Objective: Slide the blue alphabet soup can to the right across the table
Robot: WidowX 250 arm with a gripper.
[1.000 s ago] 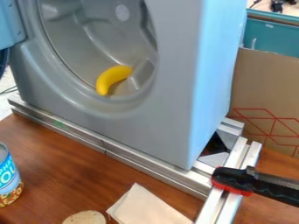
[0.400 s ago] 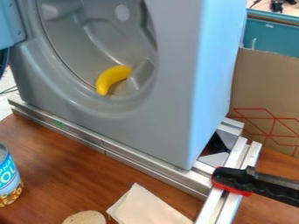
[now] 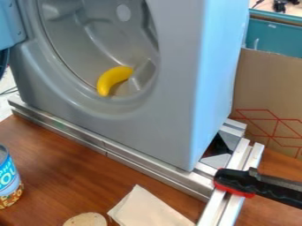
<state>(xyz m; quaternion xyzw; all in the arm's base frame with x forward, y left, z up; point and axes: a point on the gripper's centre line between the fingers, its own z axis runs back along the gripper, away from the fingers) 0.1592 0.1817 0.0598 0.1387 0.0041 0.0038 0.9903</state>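
A yellow banana (image 3: 113, 80) lies curved at the bottom of the round opening of a gray toy washing machine (image 3: 171, 132), near the opening's lower rim. The state of the claw cannot be told. The machine stands on metal rails (image 3: 133, 158) laid along a brown wooden table (image 3: 65, 176), with part of a blue door (image 3: 9, 24) at its upper left. In front of the machine, a blue-labeled can (image 3: 8, 178) stands toward the left, a round tan object (image 3: 87, 219) sits nearer the middle, and a pale sheet (image 3: 147, 209) lies just beside it. A black-and-red clamp (image 3: 239, 182) crosses the rails at the machine's lower right. Behind the machine, to the right, rises a cardboard box (image 3: 268, 88) with red lines.
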